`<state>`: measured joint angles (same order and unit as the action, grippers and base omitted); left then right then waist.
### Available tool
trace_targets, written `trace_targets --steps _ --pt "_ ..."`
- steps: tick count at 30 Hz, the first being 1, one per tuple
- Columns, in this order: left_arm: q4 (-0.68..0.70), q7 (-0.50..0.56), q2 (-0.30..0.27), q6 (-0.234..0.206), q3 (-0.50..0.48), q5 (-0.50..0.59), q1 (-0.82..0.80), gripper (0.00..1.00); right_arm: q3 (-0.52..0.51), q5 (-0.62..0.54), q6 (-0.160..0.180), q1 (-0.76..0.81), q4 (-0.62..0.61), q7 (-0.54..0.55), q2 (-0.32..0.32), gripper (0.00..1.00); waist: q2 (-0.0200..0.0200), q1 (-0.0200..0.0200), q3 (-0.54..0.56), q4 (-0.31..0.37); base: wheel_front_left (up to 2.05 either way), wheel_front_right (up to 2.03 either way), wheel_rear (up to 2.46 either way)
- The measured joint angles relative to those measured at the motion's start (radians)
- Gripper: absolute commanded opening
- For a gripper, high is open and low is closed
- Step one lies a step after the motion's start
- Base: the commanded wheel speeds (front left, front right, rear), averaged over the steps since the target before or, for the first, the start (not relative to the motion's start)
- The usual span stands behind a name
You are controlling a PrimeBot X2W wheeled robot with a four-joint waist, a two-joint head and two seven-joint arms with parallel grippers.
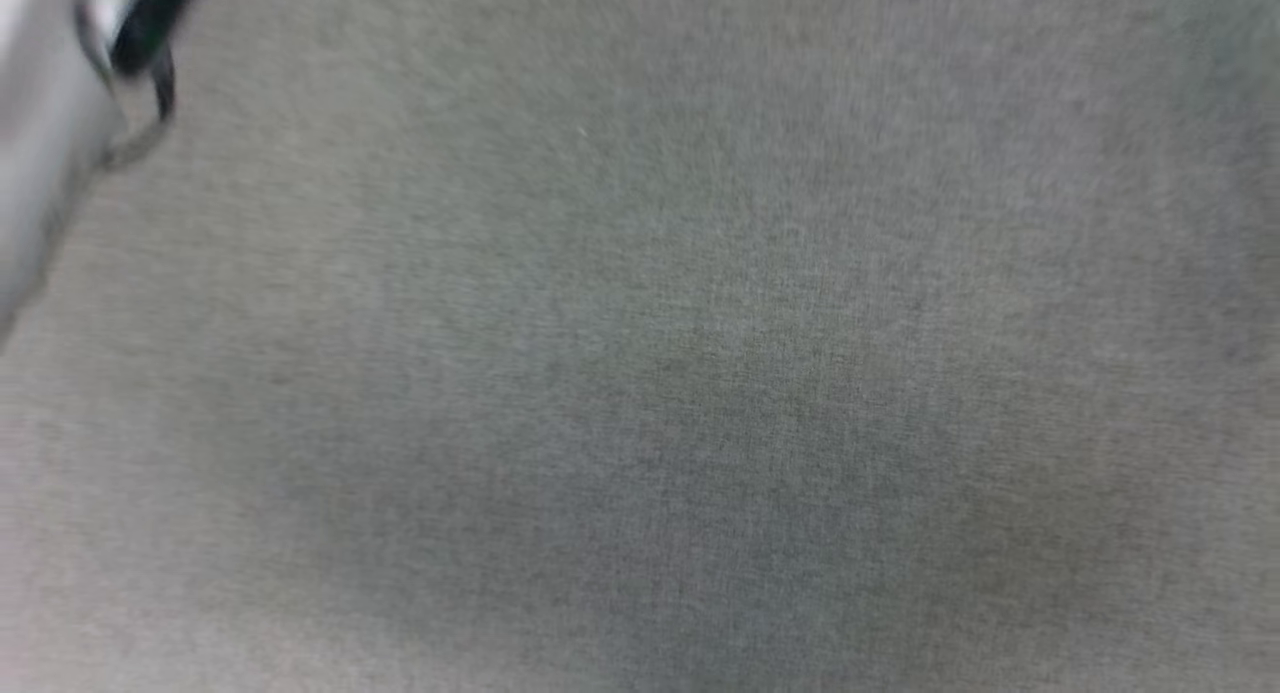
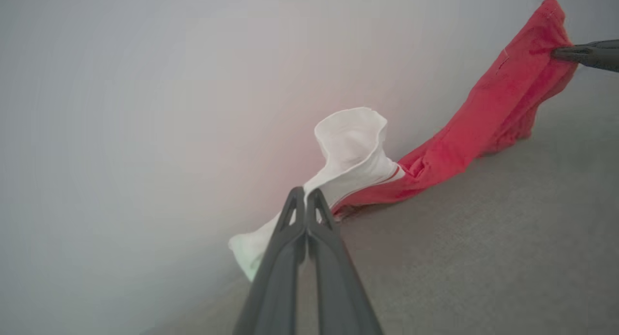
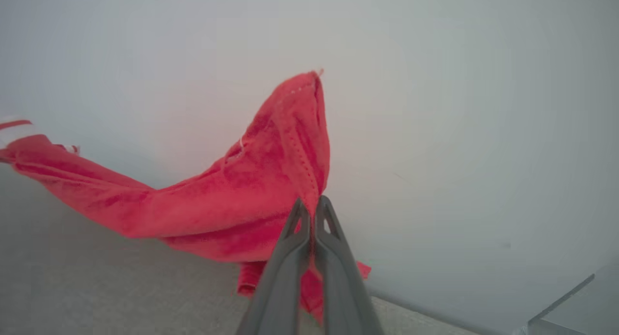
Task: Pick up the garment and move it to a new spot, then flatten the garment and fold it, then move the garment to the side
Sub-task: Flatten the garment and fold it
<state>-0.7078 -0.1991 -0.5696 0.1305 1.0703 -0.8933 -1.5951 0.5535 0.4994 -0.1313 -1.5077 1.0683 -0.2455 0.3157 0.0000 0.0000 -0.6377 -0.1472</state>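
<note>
Grey woven cloth [image 1: 640,373] covers the surface before us, blurred in the head view, and a pale wall [image 2: 121,108] rises close behind it. We hold the garment [image 2: 483,117] strung between both arms near that wall. Our left gripper [image 2: 305,192] is pinched tight on the white sleeve [image 2: 350,137], fingers meeting with only fabric between them. Our right gripper [image 3: 314,202] is clamped just as tight on a stitched red edge at the other end.

Both holds look thin to us, a small bite of cloth each. If we pull the arms further apart, the sleeve may slip free and the shirt drop in a heap. The middle sags but hangs clear of the surface, so carrying it sideways should not drag or bunch it. It is also twisted like a rope, so laying it down as it is would likely trap folds we must smooth out later.

What we see of the jersey is soft red knit with a dotted seam, a red-and-white stripe where the sleeve joins, and the sleeve standing open like a funnel. No lettering shows.
</note>
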Motion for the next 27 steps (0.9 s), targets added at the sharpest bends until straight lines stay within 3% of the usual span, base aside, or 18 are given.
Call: trace_targets --steps 5,9,20,27 --pt "0.141 0.038 -0.095 0.0 0.037 -0.079 0.178 0.0 0.055 0.128 0.0 0.202 -0.131 0.016 0.08 0.0 0.0 0.0 0.116 -0.012 0.0 0.0 0.0" --pt "0.3 0.068 -0.184 -0.058 0.054 -0.144 0.348 0.0 0.076 0.219 0.0 0.378 -0.247 0.037 0.15 0.0 0.0 0.0 0.21 -0.019 0.0 0.0 0.0" --pt "0.863 0.042 -0.437 -0.391 0.098 -0.312 0.8 0.0 0.024 0.319 0.0 0.866 -0.537 0.064 0.315 0.0 0.0 0.0 0.428 -0.031 0.0 0.0 0.0" --pt "1.066 -0.009 -0.511 -0.566 0.126 -0.388 0.994 0.0 -0.085 0.261 0.0 1.136 -0.706 0.064 0.341 0.0 0.0 0.0 0.499 -0.033 0.0 0.0 0.0"
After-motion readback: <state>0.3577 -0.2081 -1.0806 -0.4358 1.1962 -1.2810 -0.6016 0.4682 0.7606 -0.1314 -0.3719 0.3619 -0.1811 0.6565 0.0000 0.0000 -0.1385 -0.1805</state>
